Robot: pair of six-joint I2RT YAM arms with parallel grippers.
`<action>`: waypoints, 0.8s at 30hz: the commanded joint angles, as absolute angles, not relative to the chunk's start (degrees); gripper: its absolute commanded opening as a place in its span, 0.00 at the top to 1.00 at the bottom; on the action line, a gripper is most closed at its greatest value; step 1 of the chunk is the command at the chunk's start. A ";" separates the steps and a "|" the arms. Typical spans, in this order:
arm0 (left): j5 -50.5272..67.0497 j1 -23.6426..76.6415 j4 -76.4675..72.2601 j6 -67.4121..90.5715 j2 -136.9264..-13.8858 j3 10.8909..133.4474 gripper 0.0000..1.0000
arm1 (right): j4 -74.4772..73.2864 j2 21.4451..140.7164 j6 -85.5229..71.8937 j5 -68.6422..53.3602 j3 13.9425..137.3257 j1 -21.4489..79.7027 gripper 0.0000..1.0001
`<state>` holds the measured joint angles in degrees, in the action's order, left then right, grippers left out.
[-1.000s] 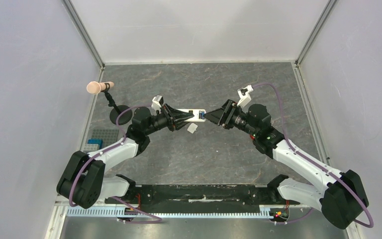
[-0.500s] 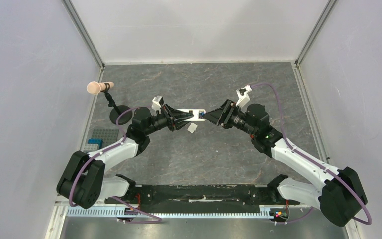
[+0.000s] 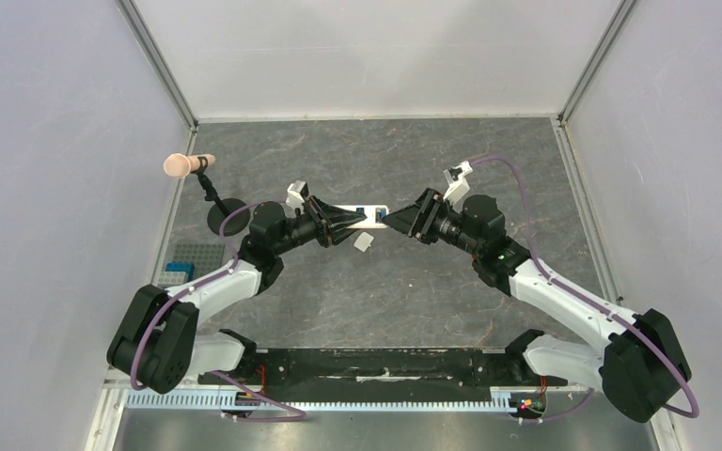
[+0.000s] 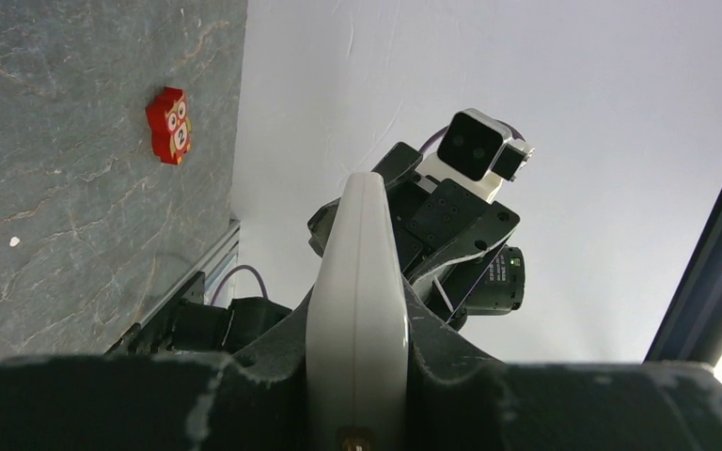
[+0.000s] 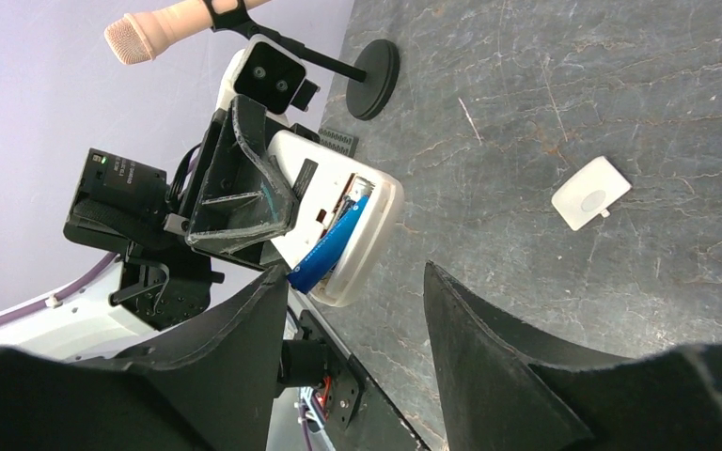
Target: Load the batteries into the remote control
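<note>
Battery (image 5: 329,249), light and slick, lies half-seated mid-frame in the remote control (image 5: 376,211) clamped by the left gripper (image 3: 341,219); right gripper (image 3: 392,219) gapes empty. I'd pinch the battery's protruding end.

This looks like a robotics lab test cell. A grey stone-patterned table (image 3: 385,301) is boxed in by plain pale walls (image 3: 376,56) joined by bare metal corner posts (image 3: 155,61). A microphone (image 3: 186,165) stands on a small stand at the left, and a black mounting rail (image 3: 385,362) runs along the near edge.
</note>
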<state>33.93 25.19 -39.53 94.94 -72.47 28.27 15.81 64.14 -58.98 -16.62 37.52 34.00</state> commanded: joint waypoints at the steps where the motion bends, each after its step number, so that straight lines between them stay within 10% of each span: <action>1: 33.88 25.08 -42.94 97.50 -70.85 28.74 0.98 | 17.01 64.85 -59.24 -15.54 37.88 34.28 0.43; 24: 36.90 24.97 -45.11 96.72 -69.58 27.35 0.98 | 22.21 70.33 -64.77 -20.93 37.85 34.16 0.61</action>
<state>33.34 25.08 -39.20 94.91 -72.40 27.31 20.21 69.12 -63.70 -19.94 37.54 34.35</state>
